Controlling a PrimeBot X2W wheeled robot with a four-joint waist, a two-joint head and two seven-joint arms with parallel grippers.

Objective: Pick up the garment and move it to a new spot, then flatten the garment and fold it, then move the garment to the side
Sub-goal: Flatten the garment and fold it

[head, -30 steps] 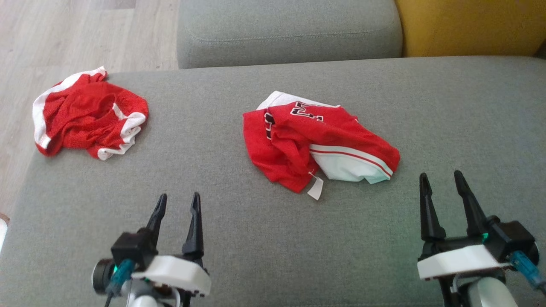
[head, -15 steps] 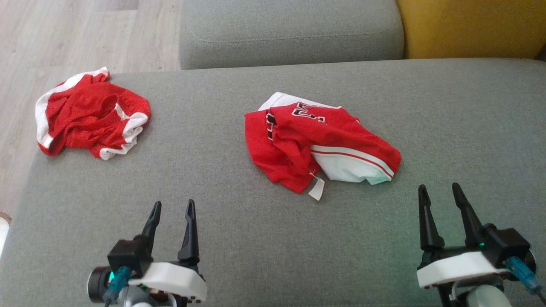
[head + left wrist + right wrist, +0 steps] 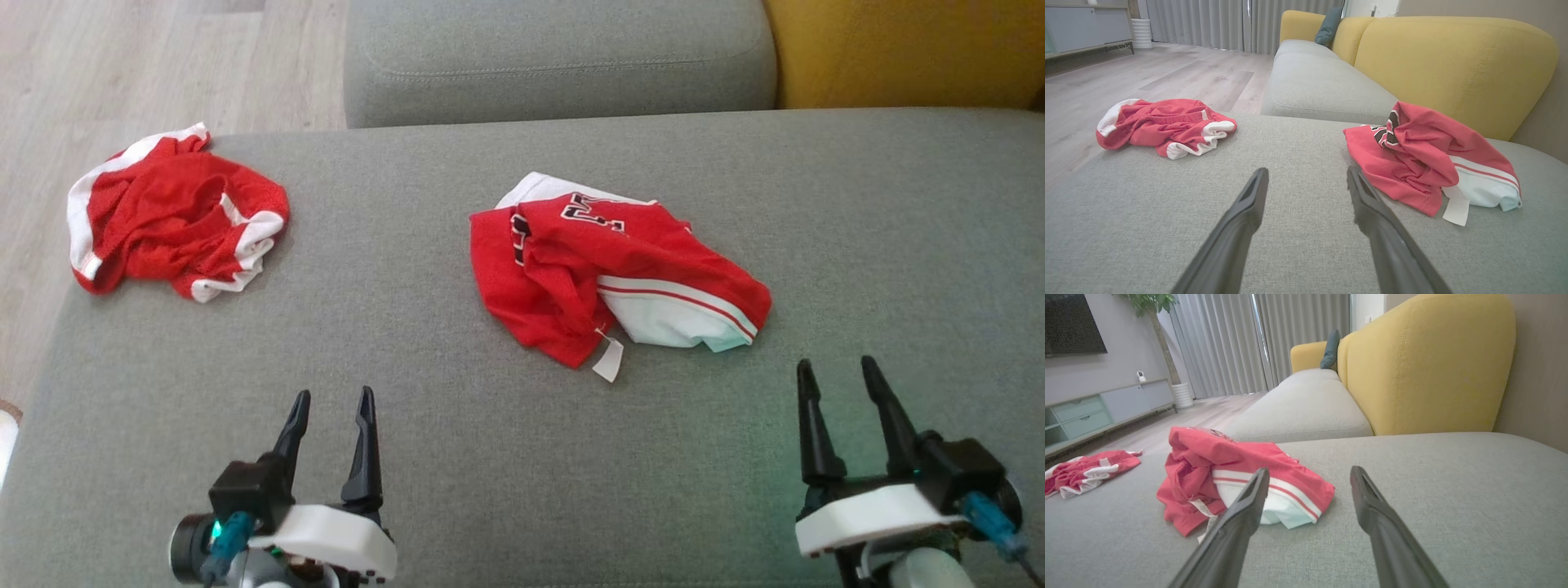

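In the head view, the crumpled red garment lies in the middle of the grey sofa seat. My left gripper and right gripper hover short of it, jaws spread and empty. In the left wrist view it is ahead, to the right. In the right wrist view it is ahead, to the left. I judge the pickup has not begun. Next I must reach in and pinch the cloth.

grey seat cushion | yellow backrest | wood floor | grey curtains | teal pillow against backrest
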